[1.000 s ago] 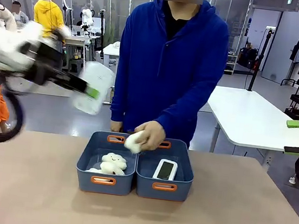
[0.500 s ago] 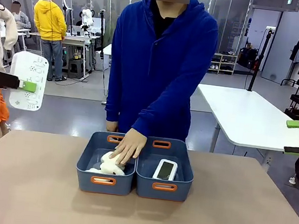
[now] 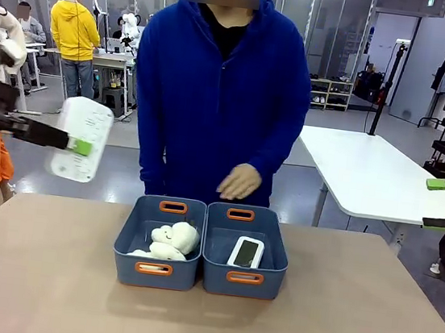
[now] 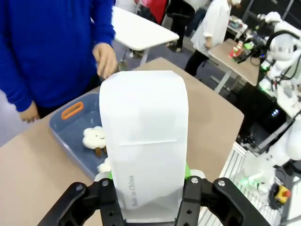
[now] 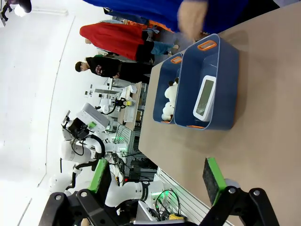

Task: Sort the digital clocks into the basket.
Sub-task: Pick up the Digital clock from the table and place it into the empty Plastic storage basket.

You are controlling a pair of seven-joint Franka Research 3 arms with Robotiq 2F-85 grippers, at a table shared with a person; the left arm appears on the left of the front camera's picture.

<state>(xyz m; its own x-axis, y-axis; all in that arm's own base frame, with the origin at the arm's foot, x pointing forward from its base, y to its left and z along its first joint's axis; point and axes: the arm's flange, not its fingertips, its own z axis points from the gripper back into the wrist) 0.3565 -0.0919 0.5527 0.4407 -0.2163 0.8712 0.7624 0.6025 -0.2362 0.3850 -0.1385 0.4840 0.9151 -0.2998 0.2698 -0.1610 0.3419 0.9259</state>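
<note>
Now: two clocks, two bins, one clock aloft

Nearest, on the tan table (image 3: pixel 47 275), two blue-grey bins stand side by side, touching; the right-hand basket (image 3: pixel 241 281) holds one digital clock (image 3: pixel 246 252) lying screen up; the left bin (image 3: pixel 153 272) holds white cloud plush toys (image 3: pixel 169 241), at least two, the exact count unclear. Above the table's left end, the left gripper (image 3: pixel 79 146) reaches in level, fingers clenched on the second digital clock (image 3: pixel 80 138), which stands upright in the air, well apart from the bins; at the right edge, the right gripper (image 3: pixel 440 204) hangs off the table with fingers spread, holding nothing. Farther back, a person's hand (image 3: pixel 241 183) hovers palm down above the basket's far rim.
</note>
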